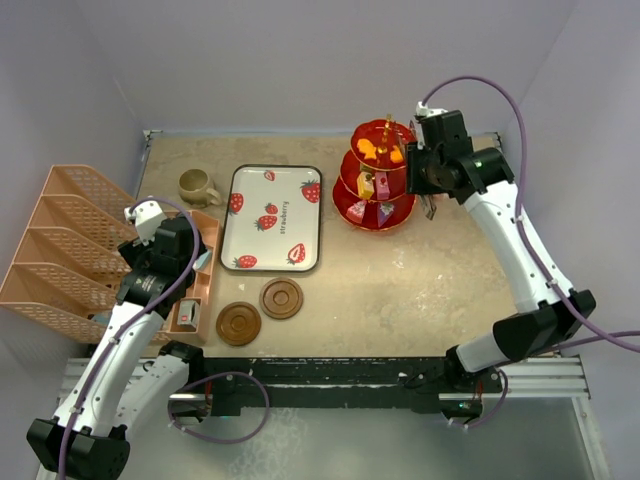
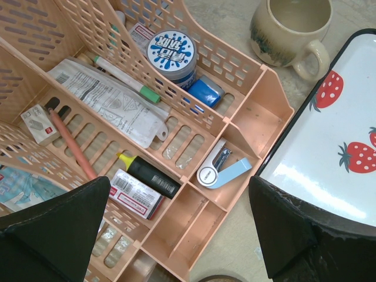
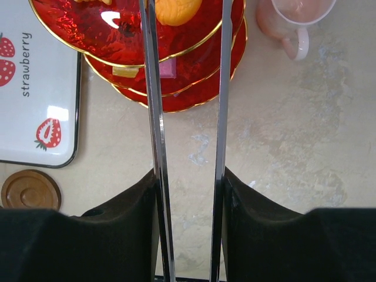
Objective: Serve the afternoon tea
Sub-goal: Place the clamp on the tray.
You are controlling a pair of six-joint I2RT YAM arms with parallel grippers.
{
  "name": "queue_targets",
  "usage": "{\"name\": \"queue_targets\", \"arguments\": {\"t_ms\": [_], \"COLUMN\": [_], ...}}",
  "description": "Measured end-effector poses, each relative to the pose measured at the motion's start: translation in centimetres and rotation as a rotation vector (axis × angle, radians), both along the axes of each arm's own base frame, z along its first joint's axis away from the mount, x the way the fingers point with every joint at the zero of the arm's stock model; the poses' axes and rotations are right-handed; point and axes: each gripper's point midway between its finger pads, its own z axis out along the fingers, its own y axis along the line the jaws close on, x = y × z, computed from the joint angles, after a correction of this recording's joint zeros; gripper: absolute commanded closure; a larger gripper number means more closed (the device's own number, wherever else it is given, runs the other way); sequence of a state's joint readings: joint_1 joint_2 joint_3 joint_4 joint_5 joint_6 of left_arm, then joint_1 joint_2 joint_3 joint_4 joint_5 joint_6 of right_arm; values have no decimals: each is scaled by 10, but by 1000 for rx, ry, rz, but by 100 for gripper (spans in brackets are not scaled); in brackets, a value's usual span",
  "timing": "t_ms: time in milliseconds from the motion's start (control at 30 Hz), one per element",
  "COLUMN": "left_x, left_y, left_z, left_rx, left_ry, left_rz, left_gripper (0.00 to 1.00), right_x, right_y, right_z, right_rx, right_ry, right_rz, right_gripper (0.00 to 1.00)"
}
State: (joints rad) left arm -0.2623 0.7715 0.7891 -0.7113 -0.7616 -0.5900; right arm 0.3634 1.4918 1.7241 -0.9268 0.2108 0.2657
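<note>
Coasters: I see the two coasters side by side on the table, just in front of the tray
Left gripper: my left gripper hangs over the desk organiser, jaws wide apart, holding nothing
Right gripper: my right gripper is clamped on the tweezers
Stand: the stand is right of the tray, orange sweets on its top tier
Mugs: brown mug left of the tray; pink mug beyond the stand
</note>
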Motion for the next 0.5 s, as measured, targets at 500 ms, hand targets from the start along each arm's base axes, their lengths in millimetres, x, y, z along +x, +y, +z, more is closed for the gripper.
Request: {"name": "queue_targets", "arguments": {"t_ms": [500], "left_x": [2], "left_y": [-3], "left_z": [0], "left_rx": [-9], "left_ry": [-4], "left_rz": [-17], "left_gripper": [1], "right_x": [-52], "right_y": [-13], "right_z": [60], "right_rx": [125], "right_ry": [-160], "right_rz": [-26], "right_gripper": [59]}}
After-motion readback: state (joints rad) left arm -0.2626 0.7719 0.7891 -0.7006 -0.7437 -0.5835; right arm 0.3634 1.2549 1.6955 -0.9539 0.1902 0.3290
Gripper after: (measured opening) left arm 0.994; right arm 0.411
